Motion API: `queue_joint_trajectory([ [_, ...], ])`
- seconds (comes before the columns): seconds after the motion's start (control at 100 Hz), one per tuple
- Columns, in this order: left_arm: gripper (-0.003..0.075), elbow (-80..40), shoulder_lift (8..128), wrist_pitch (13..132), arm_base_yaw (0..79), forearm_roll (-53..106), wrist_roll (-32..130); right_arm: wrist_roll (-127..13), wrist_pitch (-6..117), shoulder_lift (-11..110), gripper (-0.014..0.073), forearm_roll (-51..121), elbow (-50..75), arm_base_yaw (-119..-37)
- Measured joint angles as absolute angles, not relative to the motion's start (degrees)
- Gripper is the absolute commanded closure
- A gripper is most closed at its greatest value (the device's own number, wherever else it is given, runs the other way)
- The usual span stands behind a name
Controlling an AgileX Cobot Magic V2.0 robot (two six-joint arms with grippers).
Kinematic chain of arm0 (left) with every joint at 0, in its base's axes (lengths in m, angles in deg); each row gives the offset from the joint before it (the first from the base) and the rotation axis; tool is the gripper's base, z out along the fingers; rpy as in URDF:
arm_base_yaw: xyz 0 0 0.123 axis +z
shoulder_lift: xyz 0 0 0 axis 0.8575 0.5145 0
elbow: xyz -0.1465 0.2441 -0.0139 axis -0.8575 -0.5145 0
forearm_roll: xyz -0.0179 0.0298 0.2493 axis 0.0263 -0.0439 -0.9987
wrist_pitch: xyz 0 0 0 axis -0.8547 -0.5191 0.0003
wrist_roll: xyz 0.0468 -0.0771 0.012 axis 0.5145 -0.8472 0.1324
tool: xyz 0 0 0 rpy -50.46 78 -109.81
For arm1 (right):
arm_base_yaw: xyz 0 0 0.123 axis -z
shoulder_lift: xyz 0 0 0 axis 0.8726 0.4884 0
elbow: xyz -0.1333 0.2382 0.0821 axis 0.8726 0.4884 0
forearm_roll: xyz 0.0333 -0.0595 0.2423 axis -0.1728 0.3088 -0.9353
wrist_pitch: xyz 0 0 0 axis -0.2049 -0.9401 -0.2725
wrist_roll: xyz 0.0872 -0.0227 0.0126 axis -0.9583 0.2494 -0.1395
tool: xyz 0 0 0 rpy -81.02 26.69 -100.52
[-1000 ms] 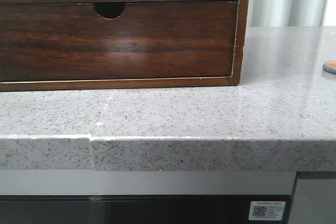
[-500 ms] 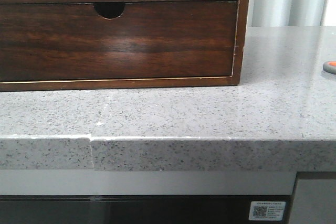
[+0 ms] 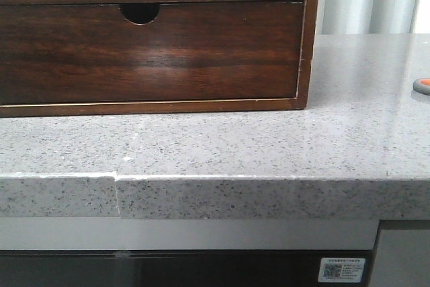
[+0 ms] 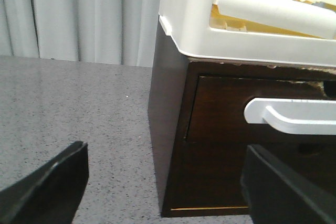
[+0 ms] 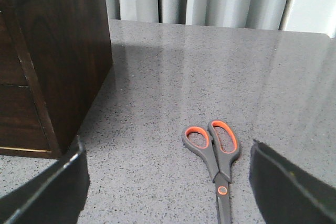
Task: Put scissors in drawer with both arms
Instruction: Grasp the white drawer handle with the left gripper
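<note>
Scissors (image 5: 214,156) lie flat on the grey speckled countertop (image 5: 294,77), grey-handled with orange-lined finger loops, blades closed. In my right wrist view they sit between my two dark fingers (image 5: 47,192), apart from both. My right gripper (image 5: 168,195) is spread wide, holding nothing, poised above the counter and angled down toward the scissors. The dark wooden cabinet (image 5: 63,51) stands well to one side of them. In the front view only an orange and grey sliver of the scissors (image 3: 422,85) shows at the right edge of the counter.

My left gripper (image 4: 165,192) is likewise spread wide and holds nothing. It is level with the cabinet's front corner, one finger (image 4: 50,187) over bare counter, the other across the cabinet face. Ahead of it is the upper drawer (image 4: 226,129), dark brown and glossy, with a white handle (image 4: 294,119); neither finger touches it. A white tray (image 4: 231,35) holding pale items rests on the cabinet top.

The front view shows the lower drawer (image 3: 148,52) with its small half-round notch (image 3: 140,11), shut. Neither arm appears in that view. A pale curtain (image 4: 79,14) hangs behind.
</note>
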State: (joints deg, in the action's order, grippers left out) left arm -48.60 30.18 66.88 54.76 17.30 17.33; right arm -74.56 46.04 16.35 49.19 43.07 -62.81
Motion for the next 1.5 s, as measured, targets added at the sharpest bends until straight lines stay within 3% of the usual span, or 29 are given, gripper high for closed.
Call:
queue_joint_trajectory([
  [0.36,0.0244,-48.6,30.3,68.2,54.8,46.6,17.3,-74.6,45.9,16.4,0.0025,49.2,43.1,-62.8],
  [0.62,0.0249,-48.6,37.9,59.3,54.8,64.1,18.6,-74.6,45.1,16.4,0.0025,49.2,43.1,-62.8],
  [1.01,0.0249,-48.6,56.6,46.9,54.8,98.6,50.4,-76.2,43.8,18.0,0.0027,49.2,42.8,-62.8],
  [1.5,0.0249,-40.3,75.7,39.4,54.8,101.8,60.4,-76.5,41.2,21.1,0.0027,49.3,39.4,-62.8],
])
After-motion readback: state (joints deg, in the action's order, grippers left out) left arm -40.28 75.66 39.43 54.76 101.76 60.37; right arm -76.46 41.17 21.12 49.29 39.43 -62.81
